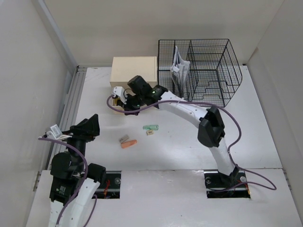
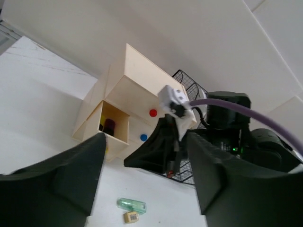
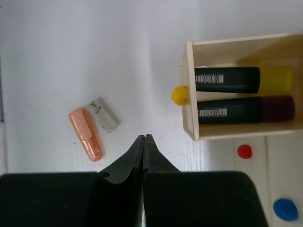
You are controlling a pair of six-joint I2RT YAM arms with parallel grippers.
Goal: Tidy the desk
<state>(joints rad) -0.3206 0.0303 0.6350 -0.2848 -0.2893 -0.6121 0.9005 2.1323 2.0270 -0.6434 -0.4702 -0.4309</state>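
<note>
The desk (image 1: 180, 151) is a white tabletop. My right gripper (image 1: 129, 108) is shut and empty, hovering just in front of the beige drawer box (image 1: 134, 71). In the right wrist view its tips (image 3: 143, 137) are over bare desk, left of an open drawer (image 3: 236, 90) with a yellow knob (image 3: 180, 95) that holds two black markers. An orange cap (image 3: 86, 134) and a white eraser (image 3: 105, 114) lie to the left. My left gripper (image 1: 92, 124) is open and empty at the near left, facing the box (image 2: 128, 90).
A black wire-mesh organizer (image 1: 201, 71) with papers stands at the back right. A green clear piece (image 1: 151, 127) and a small beige block (image 1: 150, 133) lie mid-desk. A ridged rail (image 1: 71, 109) runs along the left edge. Red (image 3: 244, 152) and blue (image 3: 285, 209) knobs mark shut drawers.
</note>
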